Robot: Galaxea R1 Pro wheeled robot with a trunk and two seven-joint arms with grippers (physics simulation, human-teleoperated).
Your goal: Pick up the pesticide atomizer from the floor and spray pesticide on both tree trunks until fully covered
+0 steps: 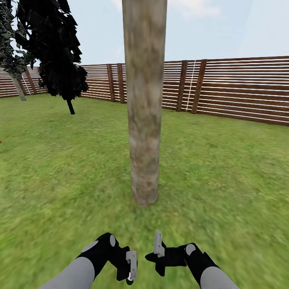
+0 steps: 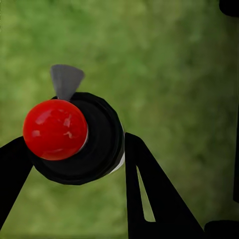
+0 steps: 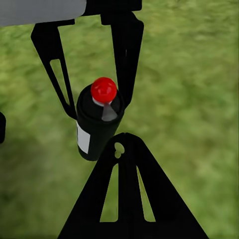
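Straight ahead of you in the head view stands the trunk [image 1: 143, 100], a thick grey-tan column, upright, rising out of the top edge, its base planted in the grass [image 1: 224, 172] just beyond your two grippers. Behind it runs the slat fence [image 1: 241, 90], brown with pale gaps, turning a corner to the left of the trunk. Off to the left stand a dark tree [image 1: 56, 48] on a thin stem and, at the picture's edge, a second dark one with a leaning grey stem. Low in the same view your left gripper [image 1: 130, 267] and right gripper [image 1: 158, 245] sit near each other over the lawn, fingers pointing inward toward one another. Your left wrist camera shows the atomizer [image 2: 82, 142] clamped between the left gripper's [image 2: 74, 159] two black fingers [image 2: 149, 199], one on each side touching its body: black round bottle, red ball cap on top, a grey nozzle tab sticking out beside the cap, a sliver of white label at its side. Your right wrist camera sees the same atomizer [image 3: 97, 124] from across, held in the left gripper's [image 3: 97, 94] fingers, red cap up, white label patch on the black body, grass below. Both right fingers fill the foreground of that view; the right jaws stand together. No white specks are discernible on the trunk.
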